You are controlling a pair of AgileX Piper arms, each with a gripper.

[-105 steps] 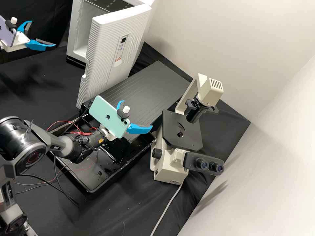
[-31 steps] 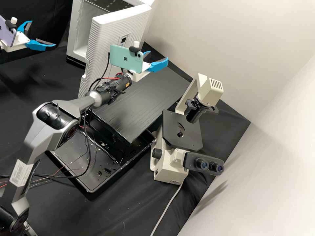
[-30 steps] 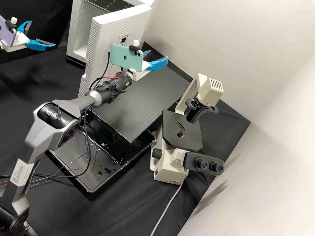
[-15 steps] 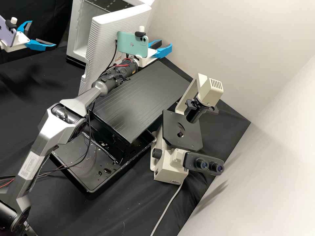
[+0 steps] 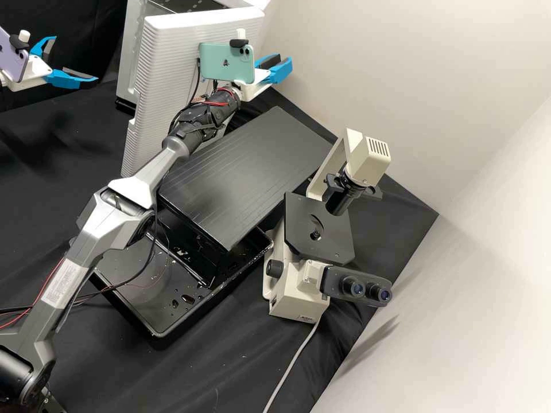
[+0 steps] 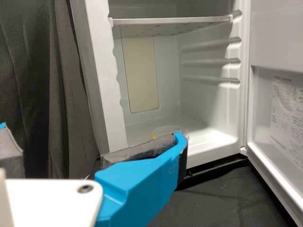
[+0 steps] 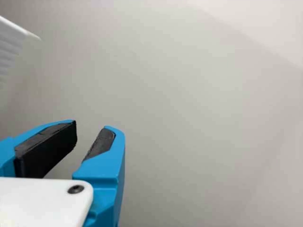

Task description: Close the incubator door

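The incubator stands at the back left of the high view, its ribbed white door ajar over part of the opening. Beyond the door's outer face, to its right, my right gripper is open and empty; the wrist and green phone overlap the door, contact unclear. The right wrist view has this gripper before a plain wall, a corner of the door beside it. My left gripper, open and empty, is at the far left. In the left wrist view that gripper faces the incubator's interior and the door's inner side.
Below the right forearm lies a sloped black panel over a wet black tray with loose cables. A beige microscope stands right of them. Inside the incubator are a shelf and a round clear dish.
My right gripper has risen from over the tray to the door's outer side, then shifted slightly left in the last half second. The door has swung leftward, covering more of the opening. My left gripper has stayed put.
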